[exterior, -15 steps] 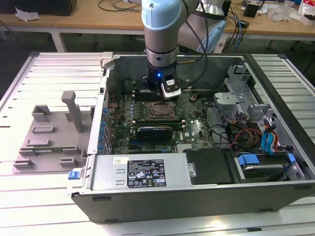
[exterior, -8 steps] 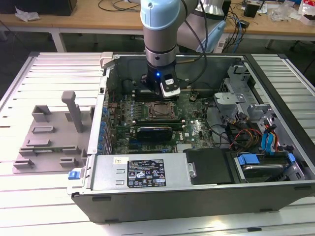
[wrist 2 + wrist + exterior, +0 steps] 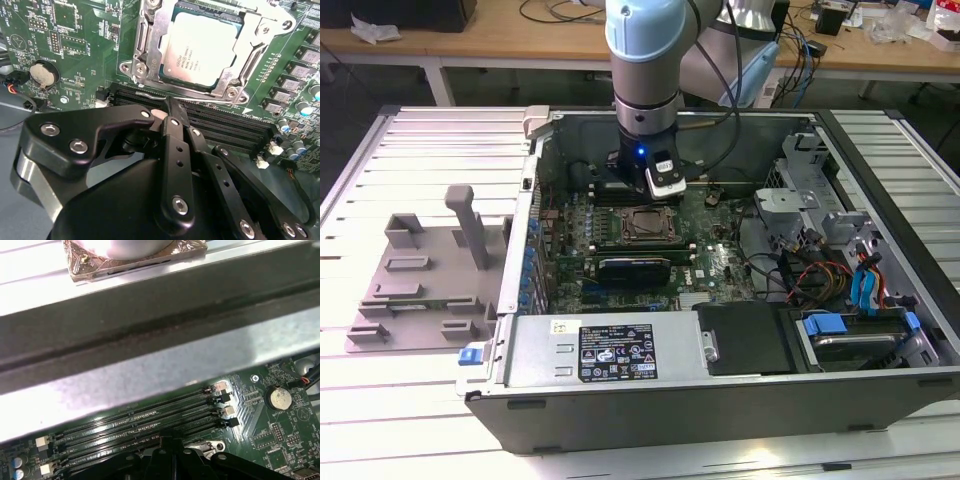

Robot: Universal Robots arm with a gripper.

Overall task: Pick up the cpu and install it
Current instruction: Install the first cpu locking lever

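Cpu (image 3: 202, 47) inside metal socket frame (image 3: 151, 37)

The cpu (image 3: 202, 47) is seen as a flat square chip with a pale silver top bearing faint print. It is laid level inside the socket frame (image 3: 151, 42), its top uncovered.

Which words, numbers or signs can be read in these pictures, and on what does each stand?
No text can be read with certainty.
On the cpu lid: several printed lines, too small to read.
On the black label of the power supply: white print and symbols, too small to read.
On the white sticker beside it: too small to read.
On the motherboard: white markings, blurred.
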